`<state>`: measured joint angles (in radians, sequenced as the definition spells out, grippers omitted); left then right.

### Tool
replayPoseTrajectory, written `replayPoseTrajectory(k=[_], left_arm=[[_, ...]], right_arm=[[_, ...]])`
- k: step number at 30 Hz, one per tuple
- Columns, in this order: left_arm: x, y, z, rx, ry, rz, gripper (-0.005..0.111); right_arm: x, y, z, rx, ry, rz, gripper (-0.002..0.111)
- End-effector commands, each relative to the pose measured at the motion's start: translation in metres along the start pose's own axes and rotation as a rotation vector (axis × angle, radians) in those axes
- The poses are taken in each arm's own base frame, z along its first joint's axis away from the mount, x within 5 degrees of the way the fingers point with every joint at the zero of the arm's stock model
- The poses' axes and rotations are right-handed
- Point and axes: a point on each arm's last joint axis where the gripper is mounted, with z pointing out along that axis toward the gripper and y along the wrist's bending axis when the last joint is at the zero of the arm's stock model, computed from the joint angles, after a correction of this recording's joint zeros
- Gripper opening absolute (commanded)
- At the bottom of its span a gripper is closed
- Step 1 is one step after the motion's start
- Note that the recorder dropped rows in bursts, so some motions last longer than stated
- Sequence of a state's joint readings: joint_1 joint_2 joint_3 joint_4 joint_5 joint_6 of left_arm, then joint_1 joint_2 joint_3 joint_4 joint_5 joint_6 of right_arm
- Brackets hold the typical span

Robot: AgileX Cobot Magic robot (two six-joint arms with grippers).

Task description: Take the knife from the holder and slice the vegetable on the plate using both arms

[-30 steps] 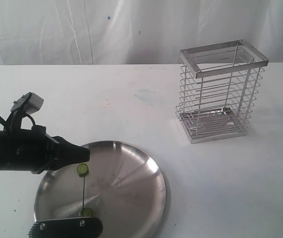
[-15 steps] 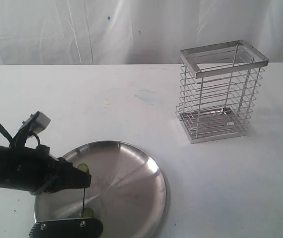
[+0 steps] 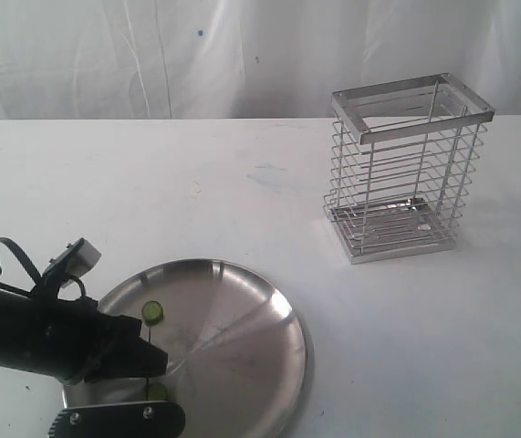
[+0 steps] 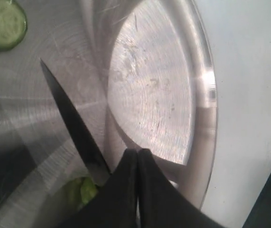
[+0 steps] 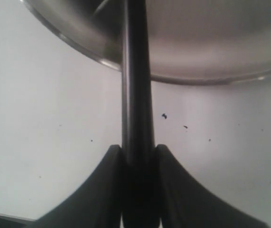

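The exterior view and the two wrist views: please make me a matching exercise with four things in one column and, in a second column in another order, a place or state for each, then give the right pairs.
Things:
1. knife
2. holder
3. round green slice
4. left gripper

Places or states:
A. stands with nothing in it on the white table, apart from the plate
B. fingers pressed together above the plate
C. handle clamped in the right gripper, blade over the plate
D. lies flat on the plate, clear of the blade

Pairs: 1-C, 2-A, 3-D, 4-B
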<state>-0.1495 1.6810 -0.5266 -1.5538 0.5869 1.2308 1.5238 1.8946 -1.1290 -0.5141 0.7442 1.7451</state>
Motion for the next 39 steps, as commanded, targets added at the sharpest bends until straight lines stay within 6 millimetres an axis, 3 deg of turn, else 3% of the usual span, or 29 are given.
replayPoseTrajectory(k=[1,11,19,29,39], left_arm=[[0.004,0.006,0.006,0.003,0.021,-0.042,0.0],[-0.003,0.009,0.008,-0.004,-0.06,-0.015,0.0],[0.012,0.005,0.026,-0.183,0.027,0.103,0.0],[0.011,0.005,0.026,-0.184,0.025,0.1,0.0],[0.006,-0.006,0.028,-0.086,0.011,0.105,0.0]], right_arm=[[0.0,-0.001,0.001,0.012,-0.009,-0.008,0.0],[0.0,-0.002,0.001,0.018,-0.008,0.002,0.0],[0.002,-0.004,0.003,0.014,-0.003,0.05,0.0],[0.015,-0.011,0.016,-0.076,0.057,0.132,0.0],[0.008,-0.022,-0.008,-0.006,0.065,0.105,0.0]])
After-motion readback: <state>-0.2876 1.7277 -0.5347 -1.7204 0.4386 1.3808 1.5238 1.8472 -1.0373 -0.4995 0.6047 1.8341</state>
